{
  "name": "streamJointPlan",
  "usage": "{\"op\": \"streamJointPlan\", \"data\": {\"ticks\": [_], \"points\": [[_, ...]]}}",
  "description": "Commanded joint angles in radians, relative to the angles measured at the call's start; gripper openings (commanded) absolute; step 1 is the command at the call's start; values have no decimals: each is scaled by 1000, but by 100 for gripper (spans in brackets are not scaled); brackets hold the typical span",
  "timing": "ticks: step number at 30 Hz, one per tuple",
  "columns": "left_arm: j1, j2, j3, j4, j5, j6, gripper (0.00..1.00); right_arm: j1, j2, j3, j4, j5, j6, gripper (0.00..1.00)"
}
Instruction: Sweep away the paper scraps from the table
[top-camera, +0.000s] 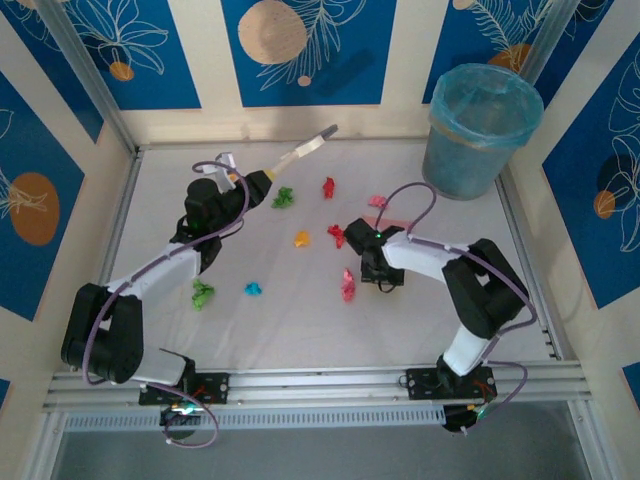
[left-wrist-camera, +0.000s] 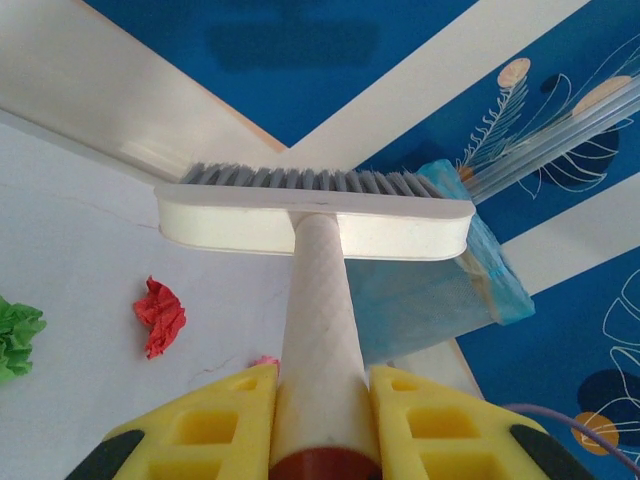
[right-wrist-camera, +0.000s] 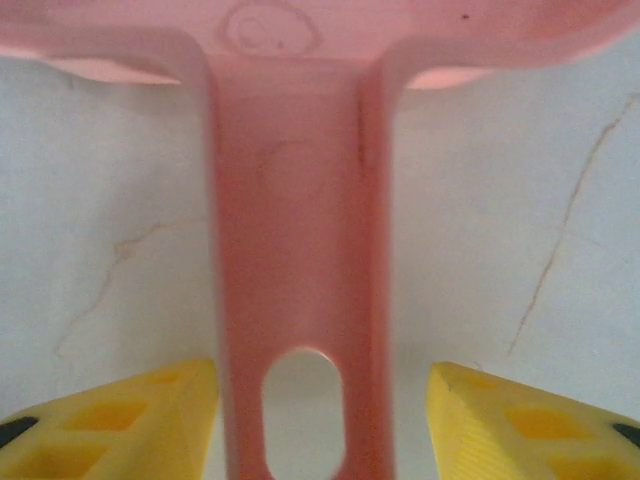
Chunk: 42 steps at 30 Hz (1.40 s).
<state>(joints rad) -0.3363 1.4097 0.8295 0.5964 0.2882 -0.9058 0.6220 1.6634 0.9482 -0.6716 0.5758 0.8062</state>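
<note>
Brush handle (left-wrist-camera: 318, 300): clamped by left end effector (left-wrist-camera: 322, 385); right end effector (right-wrist-camera: 322, 372) open astride dustpan (right-wrist-camera: 290, 230); paper scraps (top-camera: 302, 238) judged light, brushable.

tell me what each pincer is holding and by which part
The left pincer grips the brush by its handle. The right pincer holds nothing, straddling the dustpan handle without touching it.

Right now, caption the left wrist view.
Left jaws clamp the brush handle; a red scrap and green scrap lie on the table.
</note>
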Motion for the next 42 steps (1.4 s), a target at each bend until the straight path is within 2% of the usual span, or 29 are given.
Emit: {"op": "streamJointPlan", "data": {"ticks": [1,8,15,17,19,23,28,33,42], "points": [[-13,4,46,43,26,29,0,7,-105,-77,78,1,60,58],[-23,16,57,36,30,33,0,-14,-294,-294,360,-74,74,54],[-29,24,64,34,35,37,0,-48,-310,-364,533,-115,-6,44],[-32,28,67,30,37,40,0,-46,-300,-358,539,-94,-22,43],[-33,30,71,27,37,43,0,-51,-283,-355,541,-83,-31,36],[-37,39,80,22,41,45,0,-47,-240,-344,537,-68,-39,30],[-40,45,85,19,42,49,0,-10,-223,-331,520,15,-59,29],[-47,50,92,13,45,55,0,24,-225,-309,485,87,-86,22],[-91,103,186,-90,91,142,0,14,-297,-255,325,61,-130,9]]}}
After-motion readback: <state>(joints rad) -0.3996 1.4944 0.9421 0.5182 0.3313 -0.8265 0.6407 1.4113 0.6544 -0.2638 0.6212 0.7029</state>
